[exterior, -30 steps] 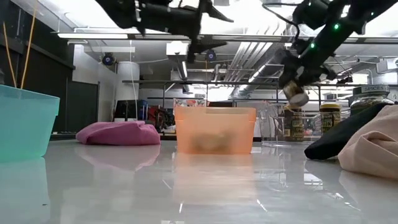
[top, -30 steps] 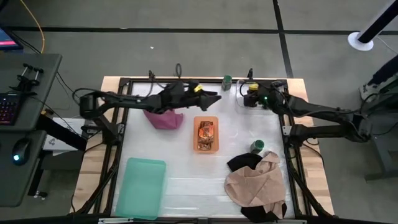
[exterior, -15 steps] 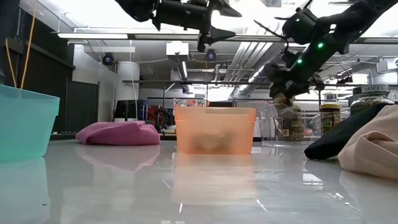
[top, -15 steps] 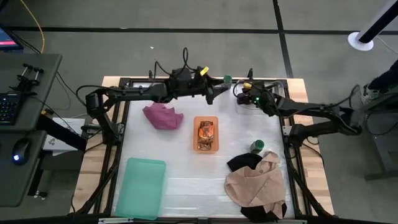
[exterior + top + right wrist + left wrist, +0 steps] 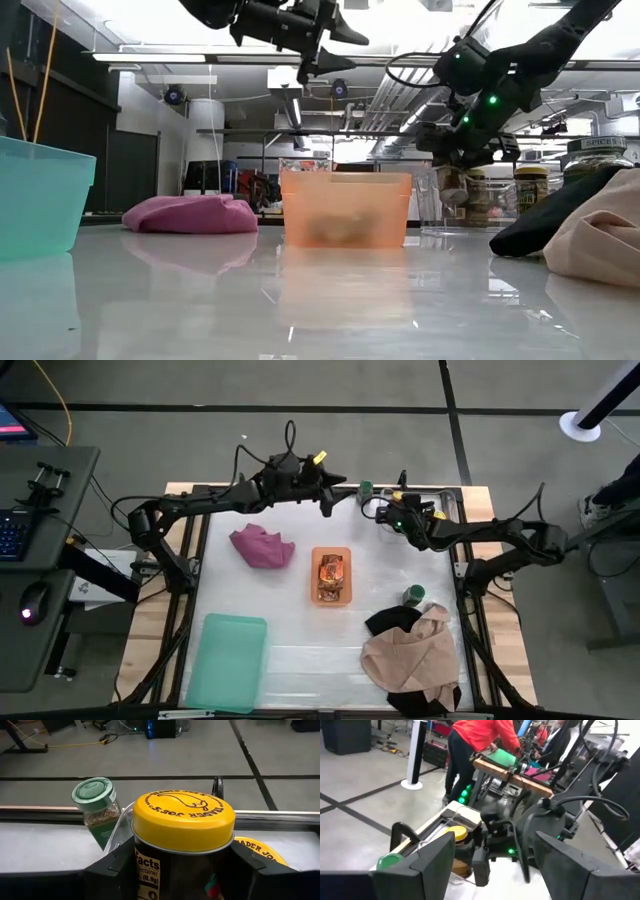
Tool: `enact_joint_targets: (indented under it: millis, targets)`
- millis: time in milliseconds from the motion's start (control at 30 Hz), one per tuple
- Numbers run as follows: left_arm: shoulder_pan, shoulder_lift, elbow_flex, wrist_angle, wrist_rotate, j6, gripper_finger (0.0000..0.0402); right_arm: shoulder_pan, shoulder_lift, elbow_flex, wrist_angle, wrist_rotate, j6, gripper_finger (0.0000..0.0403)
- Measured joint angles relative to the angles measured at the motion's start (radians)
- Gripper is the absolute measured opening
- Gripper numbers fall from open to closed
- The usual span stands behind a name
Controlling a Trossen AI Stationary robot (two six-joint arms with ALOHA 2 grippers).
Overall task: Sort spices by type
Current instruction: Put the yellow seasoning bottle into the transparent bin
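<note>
Yellow-lidded jar in right pincer

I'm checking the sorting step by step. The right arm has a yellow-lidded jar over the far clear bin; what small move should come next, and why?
Probably lower the jar into the clear bin and let go. The right gripper holds it between its fingers above that bin, where another yellow lid already lies. The green-lidded jar stands outside it.

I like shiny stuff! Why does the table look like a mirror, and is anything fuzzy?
Low view: the glossy table mirrors the orange bin and ceiling lights, so it glares white. Left wrist view: the person behind is blurred. Right wrist view: the yellow lid is crisp.
</note>
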Motion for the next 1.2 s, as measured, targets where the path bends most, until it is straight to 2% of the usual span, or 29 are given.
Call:
enact_joint_targets:
  millis: [133, 400, 633, 867, 1200]
  targets:
    - [0.001, 0.0, 0.0, 0.0, 0.0, 0.0, 0.0255, 0.0, 0.0, -0.001, -0.008, 0.032, -0.007, 0.0194]
    - [0.001, 0.0, 0.0, -0.004, 0.0, 0.002, 0.0255, 0.003, -0.001, 0.002, -0.018, 0.025, -0.055, 0.0194]
    - [0.0, 0.0, 0.0, -0.013, -0.001, -0.01, 0.0255, 0.005, -0.001, 0.117, -0.204, 0.075, -0.117, 0.0194]
    - [0.0, 0.0, 0.0, -0.017, -0.001, -0.035, 0.0255, -0.006, -0.003, 0.21, -0.173, 0.028, -0.167, 0.0194]
    - [-0.019, 0.0, -0.001, -0.022, -0.001, -0.043, 0.0255, -0.149, -0.002, 0.143, -0.088, -0.066, -0.114, 0.0194]
